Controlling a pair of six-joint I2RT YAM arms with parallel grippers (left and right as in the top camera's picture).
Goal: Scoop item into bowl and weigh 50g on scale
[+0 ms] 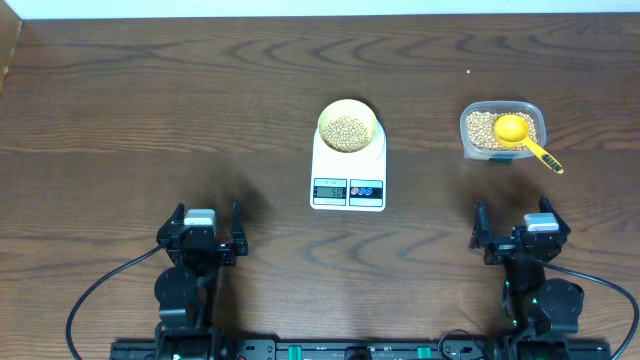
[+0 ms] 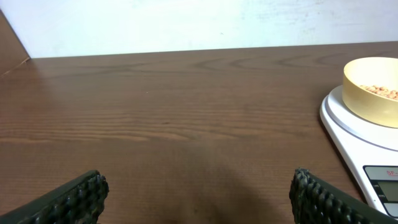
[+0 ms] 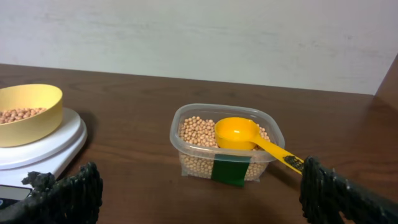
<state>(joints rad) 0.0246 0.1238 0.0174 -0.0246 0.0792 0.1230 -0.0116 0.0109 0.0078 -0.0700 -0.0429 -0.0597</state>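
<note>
We see grains (image 1: 347, 133) in the bowl (image 1: 322, 124) on the scale (image 1: 348, 171), centre; tub (image 1: 465, 128) at right holds more plus the scoop (image 1: 515, 131). Left pincer (image 1: 208, 213) and right pincer (image 1: 513, 214) sit near, wide, empty.

Digits on the scale (image 1: 348, 170) are illegible.

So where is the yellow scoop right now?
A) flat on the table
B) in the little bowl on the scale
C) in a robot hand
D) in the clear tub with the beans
D: the yellow scoop sits on the beans inside the clear tub, with its handle poking out over the rim.
</note>
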